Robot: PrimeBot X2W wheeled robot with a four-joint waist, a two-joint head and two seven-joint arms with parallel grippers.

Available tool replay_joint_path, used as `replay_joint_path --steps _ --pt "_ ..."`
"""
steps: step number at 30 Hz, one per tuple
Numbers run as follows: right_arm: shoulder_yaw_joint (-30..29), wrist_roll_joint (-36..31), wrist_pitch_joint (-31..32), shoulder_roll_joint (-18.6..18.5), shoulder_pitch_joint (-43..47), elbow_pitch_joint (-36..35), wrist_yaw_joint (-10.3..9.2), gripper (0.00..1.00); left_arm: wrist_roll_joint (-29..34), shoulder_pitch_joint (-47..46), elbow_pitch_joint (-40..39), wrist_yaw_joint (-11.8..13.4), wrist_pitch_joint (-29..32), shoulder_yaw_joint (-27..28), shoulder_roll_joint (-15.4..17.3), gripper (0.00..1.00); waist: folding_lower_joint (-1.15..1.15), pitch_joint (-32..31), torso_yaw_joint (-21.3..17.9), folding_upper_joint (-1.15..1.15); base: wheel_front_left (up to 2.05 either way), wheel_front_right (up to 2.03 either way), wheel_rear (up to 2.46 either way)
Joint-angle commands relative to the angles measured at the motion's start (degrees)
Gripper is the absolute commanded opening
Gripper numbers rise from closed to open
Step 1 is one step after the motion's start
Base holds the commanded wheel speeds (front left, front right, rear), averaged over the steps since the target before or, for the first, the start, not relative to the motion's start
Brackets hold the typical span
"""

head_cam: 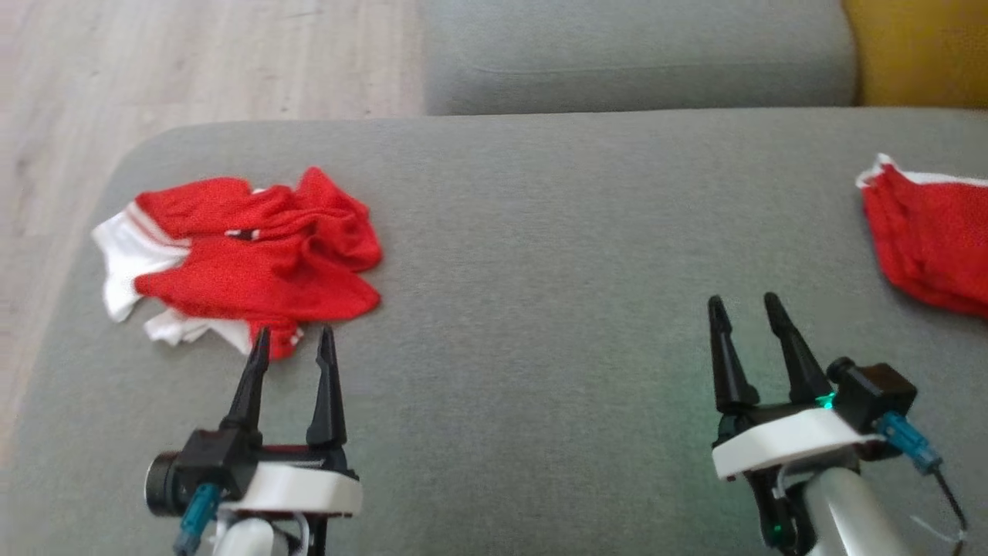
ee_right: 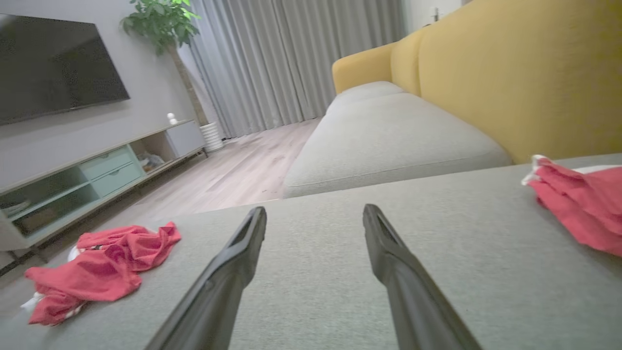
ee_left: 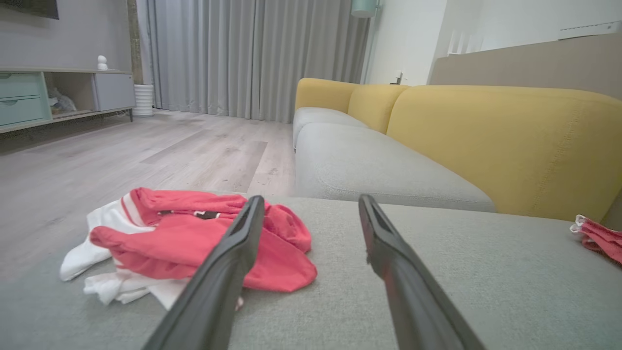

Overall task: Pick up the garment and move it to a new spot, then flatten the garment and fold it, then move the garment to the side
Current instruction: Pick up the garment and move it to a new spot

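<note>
A crumpled red and white garment [head_cam: 247,259] lies on the left part of the grey sofa seat [head_cam: 540,270]; it also appears in the left wrist view [ee_left: 194,243] and in the right wrist view [ee_right: 97,265]. My left gripper [head_cam: 293,344] is open just in front of the garment's near edge, its left fingertip over the cloth and nothing held. My right gripper [head_cam: 742,309] is open over bare cushion at the right. Between the fingers in each wrist view, left gripper [ee_left: 311,201] and right gripper [ee_right: 315,214], there is a wide empty gap.
A second red and white garment [head_cam: 930,239] lies at the seat's right edge, seen too in the wrist views [ee_left: 600,236] [ee_right: 580,204]. Another grey cushion [head_cam: 633,54] and a yellow backrest [head_cam: 918,50] lie beyond. Wooden floor [head_cam: 154,69] drops off to the left.
</note>
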Motion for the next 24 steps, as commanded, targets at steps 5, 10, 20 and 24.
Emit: replay_joint_path --steps 5,10,20,24 --pt "3.5 0.2 -0.7 -0.1 0.6 -2.2 0.37 1.00 -0.1 0.3 -2.2 0.9 -0.3 1.6 0.2 1.00 0.00 -1.6 7.0 0.00 0.00 0.00 0.00" --pt "5.5 1.3 -0.7 -0.1 1.0 -2.2 0.37 1.00 0.4 1.3 -2.2 0.9 -0.3 2.2 0.2 1.00 0.00 -2.4 11.2 0.00 0.00 0.00 0.00" --pt "7.3 2.6 -0.8 -0.1 2.0 -1.7 0.37 1.00 1.1 2.6 -1.9 0.5 -0.3 2.6 0.2 1.00 0.00 -4.1 17.0 0.00 0.00 0.00 0.00" --pt "7.7 3.0 -0.8 -0.1 2.1 -1.9 0.37 1.00 1.4 3.1 -1.9 0.4 -0.3 2.7 0.2 1.00 0.00 -4.2 18.3 0.00 0.00 0.00 0.00"
